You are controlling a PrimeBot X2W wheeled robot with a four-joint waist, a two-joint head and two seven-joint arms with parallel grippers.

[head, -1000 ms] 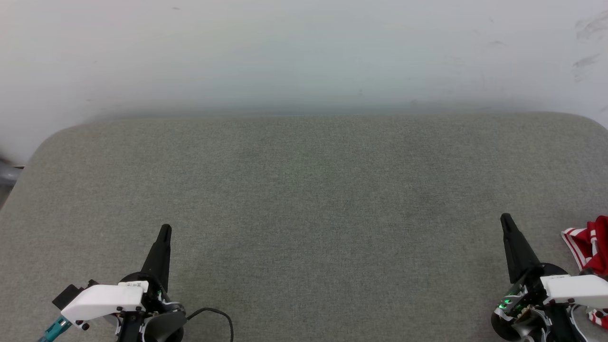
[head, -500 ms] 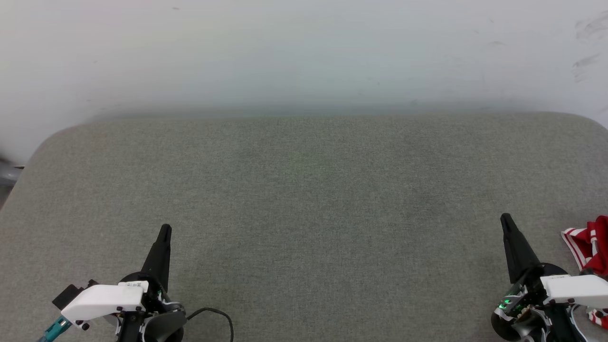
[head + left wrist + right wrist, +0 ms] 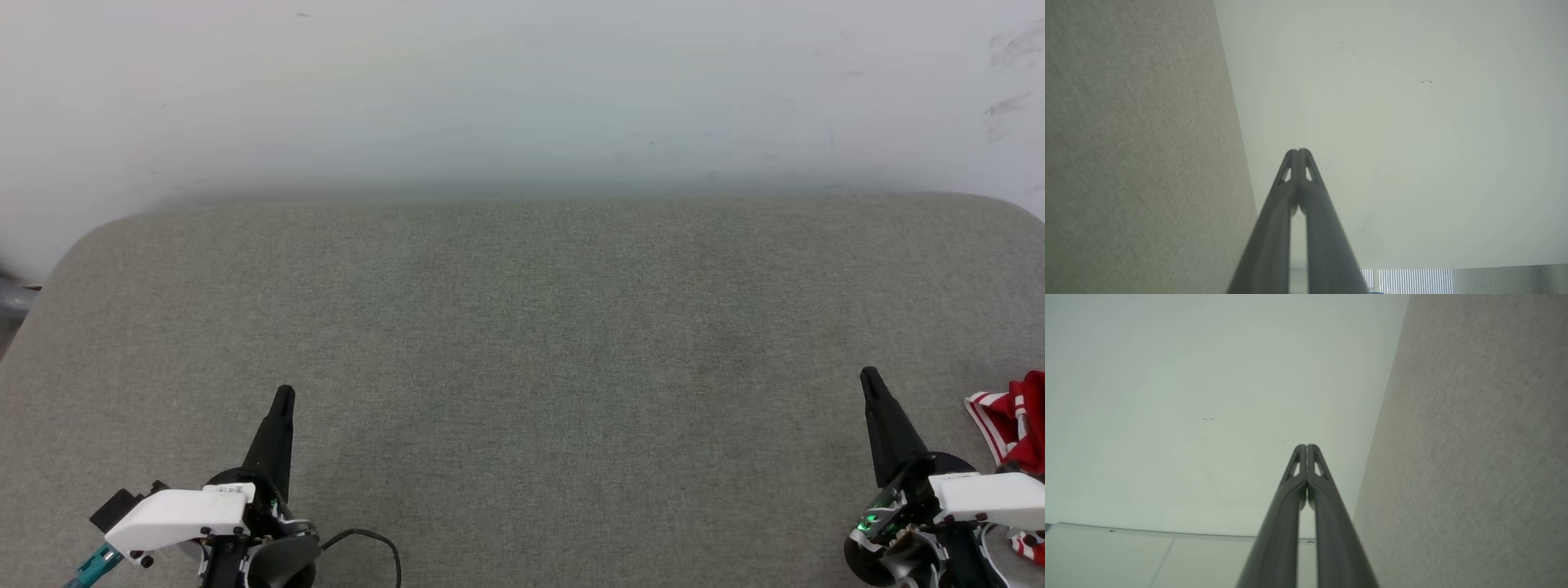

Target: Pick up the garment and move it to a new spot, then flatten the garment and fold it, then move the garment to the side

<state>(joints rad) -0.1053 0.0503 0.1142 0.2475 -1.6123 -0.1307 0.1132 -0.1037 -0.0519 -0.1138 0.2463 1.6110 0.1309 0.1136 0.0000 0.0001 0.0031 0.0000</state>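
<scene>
At the lower left of the head view, the left gripper [image 3: 283, 395]: clenched, both long dark fingers pressed into one point aimed up the view. Grasps nothing. Seen along its own fingers in the left wrist view, tips meeting flush, with only a thin slit lower down. Poised over the grey padded surface [image 3: 522, 351], with a black cable [image 3: 377, 537] looping just beside its base. Across the middle, bare grey weave running back to a pale wall [image 3: 522, 82]. At the lower right, the right gripper [image 3: 868, 376]: likewise clenched, fingers closed tip to tip in the right wrist view, nothing between them, pointing up the view. Just to its right, at the very edge of the head view, the garment [image 3: 1012, 416]: a crumpled heap lying on the surface, bright red with a white-striped trim band along its near-left border. Cut off by the edge of the view, partly hidden behind the arm's white housing [image 3: 984, 494], apart from the fingertips.
</scene>
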